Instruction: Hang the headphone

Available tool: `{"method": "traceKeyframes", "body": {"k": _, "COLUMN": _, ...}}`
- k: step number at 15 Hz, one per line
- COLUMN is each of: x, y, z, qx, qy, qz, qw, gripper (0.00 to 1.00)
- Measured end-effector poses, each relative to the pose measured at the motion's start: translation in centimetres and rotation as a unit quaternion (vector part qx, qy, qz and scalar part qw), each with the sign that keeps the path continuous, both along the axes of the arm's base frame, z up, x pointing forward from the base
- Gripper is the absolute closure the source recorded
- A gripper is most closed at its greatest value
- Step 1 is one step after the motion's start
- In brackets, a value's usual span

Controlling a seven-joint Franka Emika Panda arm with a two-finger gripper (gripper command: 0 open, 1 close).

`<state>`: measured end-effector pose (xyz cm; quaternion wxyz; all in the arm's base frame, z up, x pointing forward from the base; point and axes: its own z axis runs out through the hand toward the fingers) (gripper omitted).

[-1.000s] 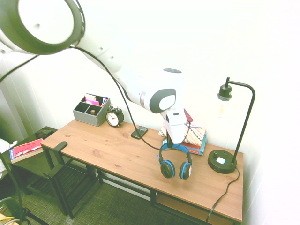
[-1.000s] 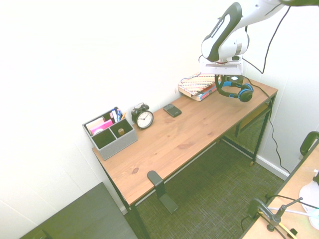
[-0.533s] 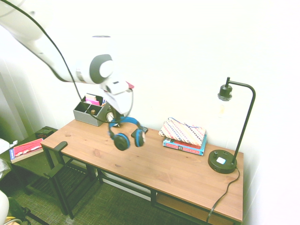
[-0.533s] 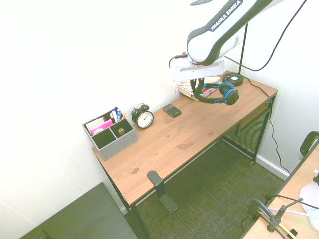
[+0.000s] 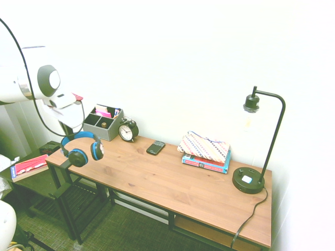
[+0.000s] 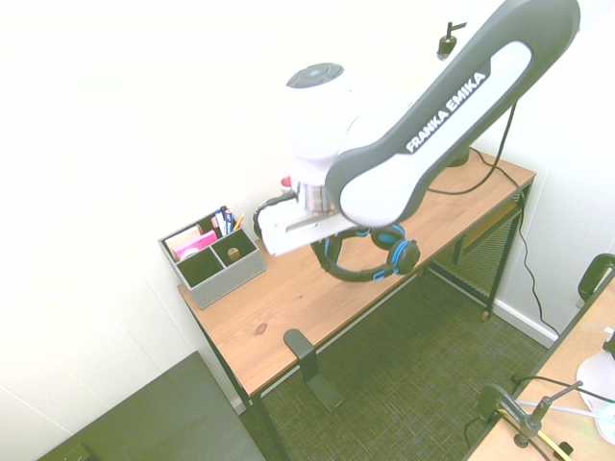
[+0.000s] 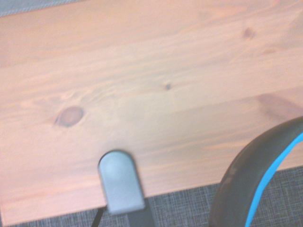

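The headphone (image 5: 81, 151), with a blue headband and black cups, hangs in the air over the desk's (image 5: 157, 178) left end. My gripper (image 5: 71, 133) is shut on its headband from above. In the second exterior view the headphone (image 6: 370, 261) dangles under the gripper (image 6: 323, 248), above the desk's (image 6: 288, 298) front edge. A black hook (image 5: 67, 163) is clamped to the desk's end just below the cups; the same hook (image 6: 303, 351) juts from the edge. In the wrist view the hook's rounded top (image 7: 120, 182) lies close to the headband (image 7: 255, 175).
A grey organizer (image 5: 102, 123), an alarm clock (image 5: 127, 129) and a phone (image 5: 155, 147) stand along the wall side. Books under a patterned pouch (image 5: 205, 149) and a black lamp (image 5: 251, 178) occupy the right end. A low side table with a red book (image 5: 29, 166) stands left of the desk.
The arm has swept the held headphone from the lamp end of the desk across to the organizer end, still moving toward the hook. The grip stayed shut.
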<state>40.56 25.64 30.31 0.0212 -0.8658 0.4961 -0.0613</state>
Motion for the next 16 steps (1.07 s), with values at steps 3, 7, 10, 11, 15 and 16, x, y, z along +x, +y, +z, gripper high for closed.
{"method": "traceKeyframes", "body": {"k": 3, "x": -2.9, "y": 4.3, "z": -4.0, "qx": -0.006, "qy": 0.005, "qz": 0.029, "qw": 1.000, "gripper": 1.00}}
{"method": "traceKeyframes", "body": {"k": 7, "x": -5.6, "y": 6.3, "z": -10.0, "qx": -0.008, "qy": 0.008, "qz": 0.066, "qw": 0.998, "gripper": 1.00}}
{"method": "traceKeyframes", "body": {"k": 10, "x": -5.8, "y": 6.7, "z": -13.3, "qx": -0.006, "qy": 0.006, "qz": 0.079, "qw": 0.997, "gripper": 1.00}}
{"method": "traceKeyframes", "body": {"k": 11, "x": -5.7, "y": 7.1, "z": -14.3, "qx": -0.008, "qy": 0.010, "qz": 0.085, "qw": 0.996, "gripper": 1.00}}
{"method": "traceKeyframes", "body": {"k": 15, "x": -6.9, "y": 8.6, "z": -17.5, "qx": -0.011, "qy": 0.031, "qz": 0.098, "qw": 0.995, "gripper": 1.00}}
{"method": "traceKeyframes", "body": {"k": 16, "x": -7.2, "y": 9.0, "z": -18.1, "qx": -0.012, "qy": 0.034, "qz": 0.099, "qw": 0.994, "gripper": 1.00}}
